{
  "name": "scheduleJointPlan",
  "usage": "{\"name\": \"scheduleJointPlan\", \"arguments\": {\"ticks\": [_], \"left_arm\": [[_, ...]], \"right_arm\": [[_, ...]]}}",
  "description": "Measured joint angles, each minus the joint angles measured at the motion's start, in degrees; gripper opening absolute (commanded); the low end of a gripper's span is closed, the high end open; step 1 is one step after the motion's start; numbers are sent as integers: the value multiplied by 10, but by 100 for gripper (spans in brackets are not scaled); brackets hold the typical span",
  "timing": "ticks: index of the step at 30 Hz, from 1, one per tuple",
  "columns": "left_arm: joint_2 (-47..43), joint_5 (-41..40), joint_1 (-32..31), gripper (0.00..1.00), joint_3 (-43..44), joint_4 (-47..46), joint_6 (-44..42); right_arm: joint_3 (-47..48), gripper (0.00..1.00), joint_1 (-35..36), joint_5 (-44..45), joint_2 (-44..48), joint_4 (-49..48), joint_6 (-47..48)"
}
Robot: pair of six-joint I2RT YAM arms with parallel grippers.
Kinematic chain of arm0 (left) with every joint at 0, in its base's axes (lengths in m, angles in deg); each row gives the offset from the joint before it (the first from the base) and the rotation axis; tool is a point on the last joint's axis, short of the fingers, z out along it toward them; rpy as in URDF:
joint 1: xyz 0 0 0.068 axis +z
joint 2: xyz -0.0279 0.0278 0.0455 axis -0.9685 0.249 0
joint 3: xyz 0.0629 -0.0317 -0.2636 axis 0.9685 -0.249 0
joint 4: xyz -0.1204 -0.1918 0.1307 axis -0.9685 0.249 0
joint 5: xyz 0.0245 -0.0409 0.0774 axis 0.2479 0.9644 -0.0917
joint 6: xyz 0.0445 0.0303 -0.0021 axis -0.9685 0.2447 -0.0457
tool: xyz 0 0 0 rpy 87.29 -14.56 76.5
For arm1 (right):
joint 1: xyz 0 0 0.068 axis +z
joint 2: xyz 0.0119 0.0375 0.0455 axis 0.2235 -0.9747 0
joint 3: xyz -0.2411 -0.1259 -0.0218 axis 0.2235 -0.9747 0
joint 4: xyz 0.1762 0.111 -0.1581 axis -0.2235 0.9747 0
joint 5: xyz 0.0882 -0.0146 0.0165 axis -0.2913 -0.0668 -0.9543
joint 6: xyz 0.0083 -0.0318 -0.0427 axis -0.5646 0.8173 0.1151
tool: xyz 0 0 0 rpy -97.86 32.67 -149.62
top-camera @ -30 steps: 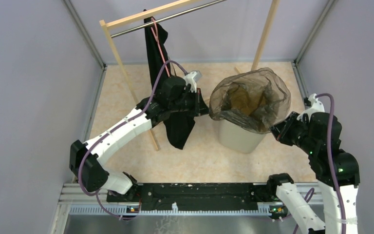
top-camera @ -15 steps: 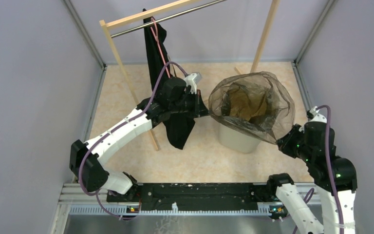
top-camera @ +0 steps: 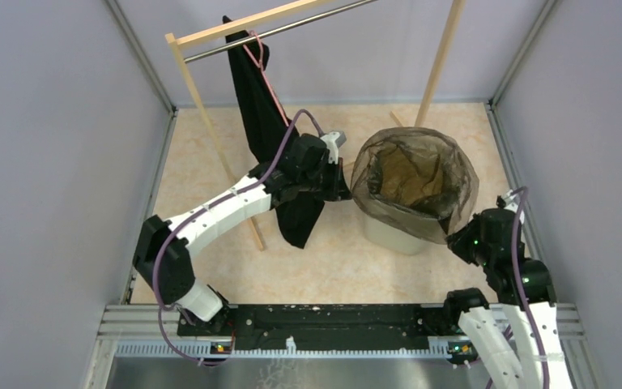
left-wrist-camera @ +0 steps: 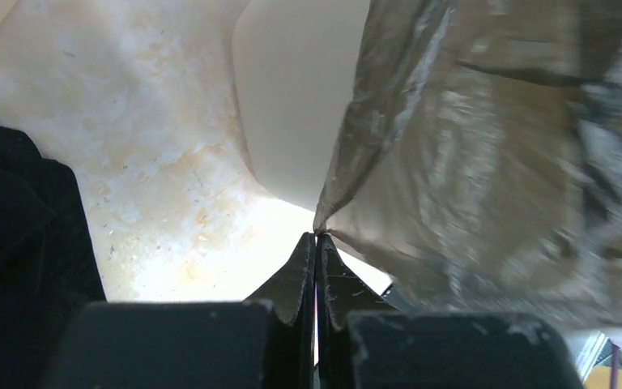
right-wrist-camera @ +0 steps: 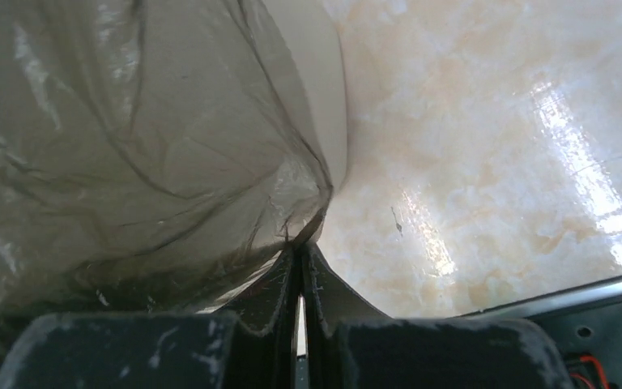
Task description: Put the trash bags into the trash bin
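Now drawn nearer and lower on the right side than a second ago. Clamped tight on a fold of the trash bag [top-camera: 413,174] with the right gripper [top-camera: 452,239], fingers pressed together on the film at the near-right of the mouth. Likewise pinched shut on the left edge with the left gripper [top-camera: 348,193], reached slightly lower than before and pushing the black T-shirt [top-camera: 296,223] aside on the clothes rack [top-camera: 200,105]. Mouth held open between the two pinches, rounder than a second ago and more squarely over the trash bin [top-camera: 393,235], cream wall showing below the film on the near side. Cannot tell whether the film already laps the rim. Probably already lowering the mouth over the rim; not yet seated. Worth watching for the thin film tearing under the stretch.
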Motion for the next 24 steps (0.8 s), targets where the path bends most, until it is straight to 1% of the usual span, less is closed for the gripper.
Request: {"name": "scheduleJointPlan", "arguments": {"ticks": [3, 7, 9, 12, 15, 18, 21, 23, 24], "left_arm": [[31, -12, -8, 0, 0, 1, -2], [40, -25, -15, 0, 1, 2, -8], [37, -32, -17, 13, 1, 5, -14], [21, -46, -17, 29, 1, 27, -26], [-19, -52, -17, 40, 1, 51, -40], [-71, -49, -17, 59, 2, 63, -56], [-113, -40, -17, 81, 11, 60, -76], [-130, -35, -17, 88, 18, 51, -88], [-134, -32, -17, 94, 24, 48, -93]], "right_arm": [[-52, 26, 0, -5, 5, -35, -19], [-59, 41, 0, -6, 4, -57, -19], [-47, 46, 0, -4, 3, -48, -12], [8, 54, 0, -2, 1, -12, 5], [97, 56, 0, -3, 5, 17, 29], [176, 57, 0, -2, 9, 24, 61], [219, 59, 0, 9, 2, 18, 103], [238, 64, 0, 27, -22, 8, 135], [241, 66, 0, 32, -35, 1, 145]]}}
